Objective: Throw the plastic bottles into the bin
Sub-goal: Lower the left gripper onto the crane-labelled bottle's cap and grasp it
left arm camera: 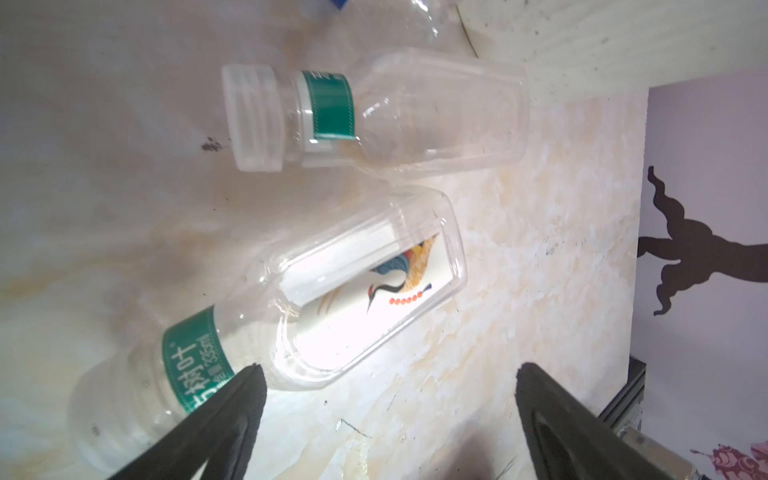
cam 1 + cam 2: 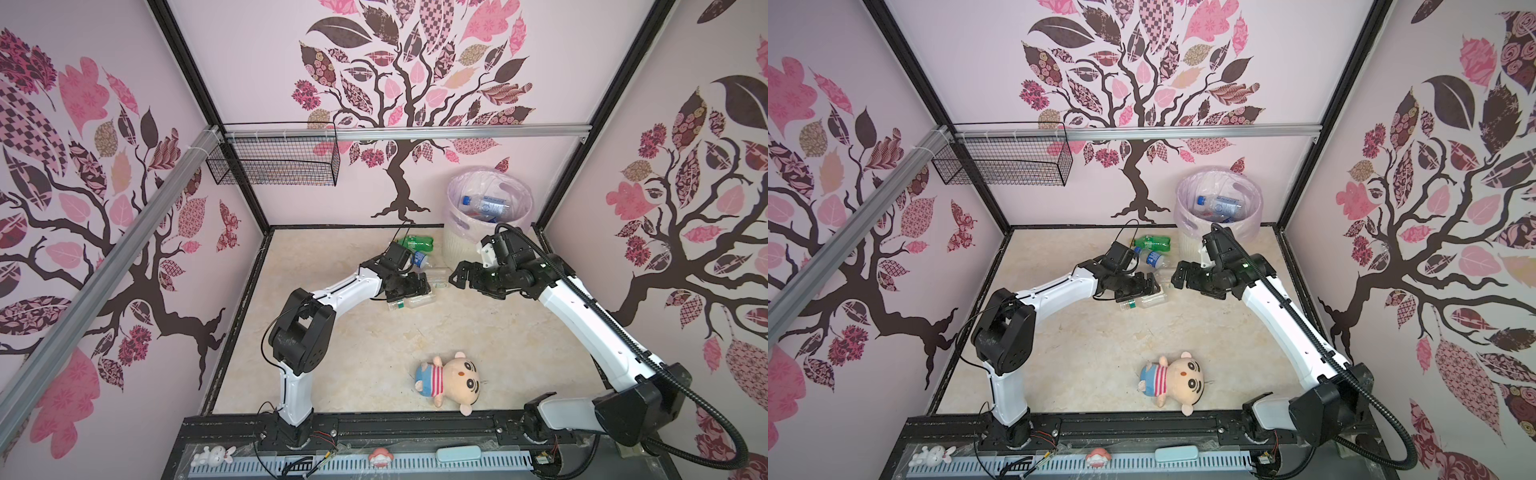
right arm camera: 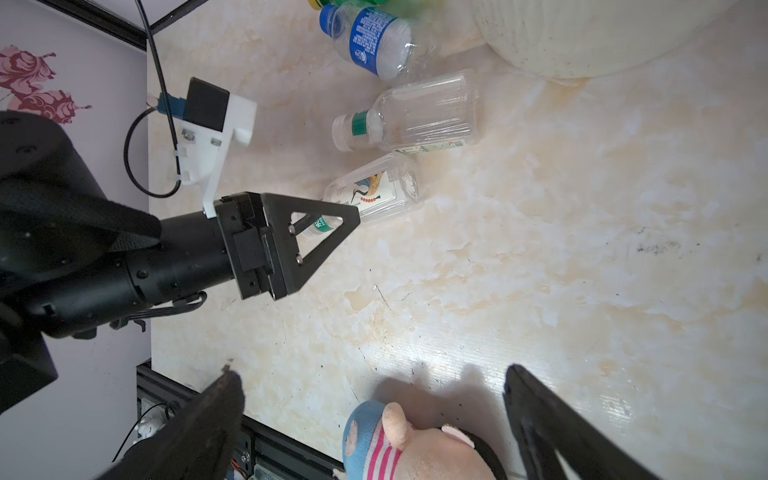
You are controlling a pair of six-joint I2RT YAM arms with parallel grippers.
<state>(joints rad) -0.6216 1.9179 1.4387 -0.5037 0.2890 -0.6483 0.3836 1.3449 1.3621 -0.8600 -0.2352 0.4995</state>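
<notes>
Only one figure reads clearly: "335ml" on a bottle's neck band.

The green neck band of the clear bottle, which lies at about 7 o'clock from the bin in both top views, reads "335ml" beside white Chinese characters. Its body label shows a crane and red dots. Print on the second clear bottle and the blue-labelled bottle is too small to read.

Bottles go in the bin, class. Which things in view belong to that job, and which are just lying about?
Job: bin; bottles already inside it; green bottle; blue-label bottle; crane-label bottle; plain clear bottle.
Lying about: plush doll; wire basket.
</notes>
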